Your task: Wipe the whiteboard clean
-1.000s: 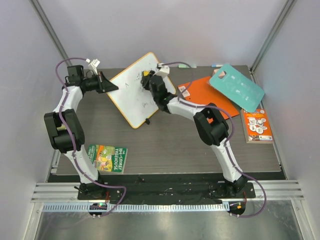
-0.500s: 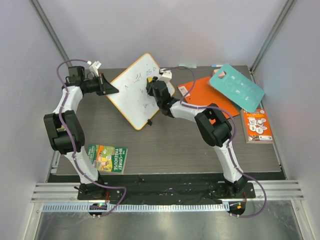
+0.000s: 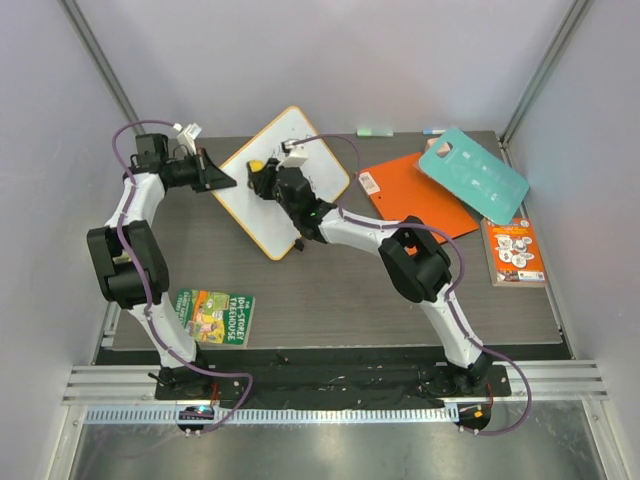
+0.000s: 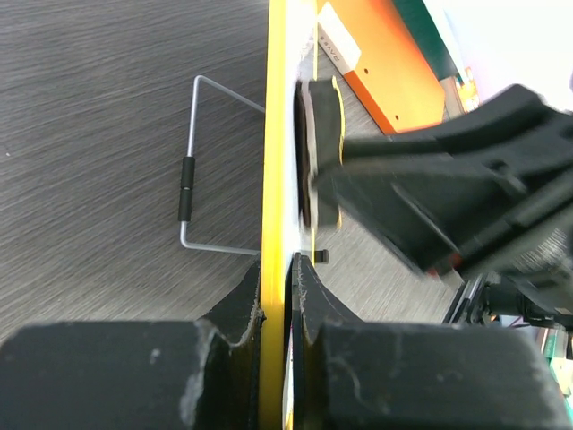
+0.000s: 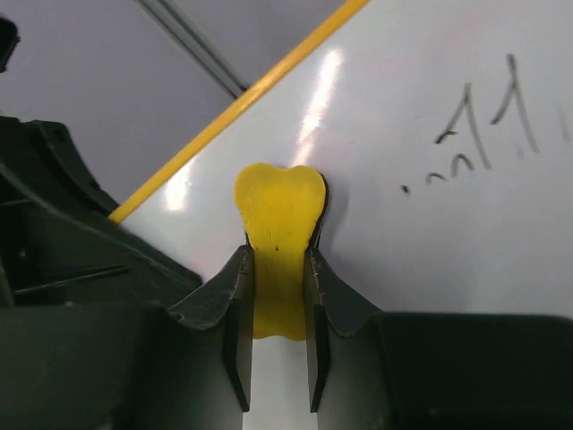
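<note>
The left arm rises from its base, folds at the elbow and reaches forward. The left end effector (image 3: 213, 174) is clamped on the rim of the whiteboard (image 3: 318, 160), one finger on each face. The right arm stretches forward and across, wrist bent down. The right end effector (image 3: 262, 178), just right of the left one, pinches a yellow eraser (image 5: 277, 202) that sticks out beyond its fingertips.

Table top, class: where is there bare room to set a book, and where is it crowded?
Bare: the front middle, between the green book, the whiteboard and the right arm; front right, between that arm and the small book. Crowded: back right, where orange book and teal card overlap.
</note>
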